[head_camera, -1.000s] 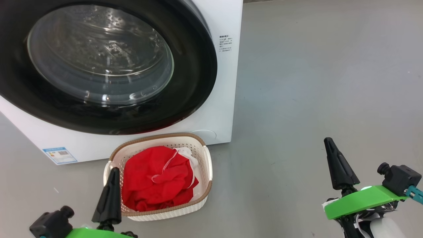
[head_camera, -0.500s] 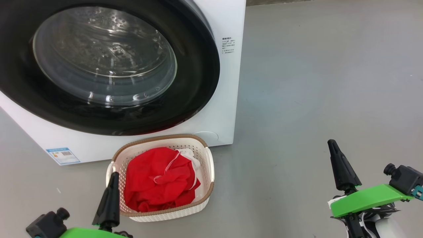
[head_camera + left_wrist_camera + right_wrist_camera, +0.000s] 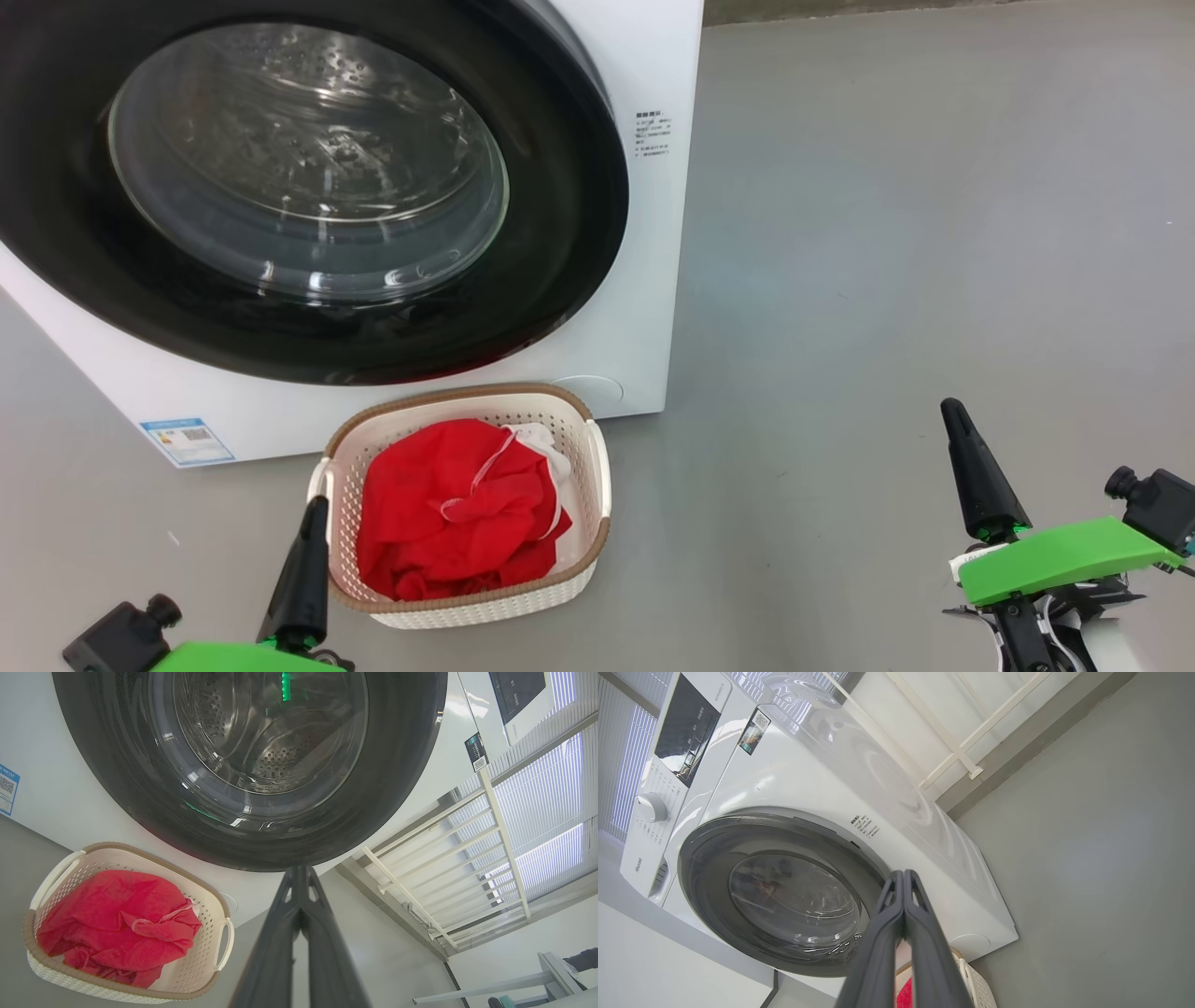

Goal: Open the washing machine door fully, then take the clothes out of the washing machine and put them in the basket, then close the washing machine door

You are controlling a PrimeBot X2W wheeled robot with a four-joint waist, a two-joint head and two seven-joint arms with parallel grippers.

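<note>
Left claw (image 3: pixel 318 511), just beside basket (image 3: pixel 485 609), and right claw (image 3: pixel 953 413) both closed, empty: risk of knocking basket on swinging.

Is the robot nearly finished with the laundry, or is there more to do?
Done: the clothes lie in the basket, and the washing machine door looks shut. In hand: nothing; the left pincer and right pincer are shut and empty. Left: apparently nothing.
</note>
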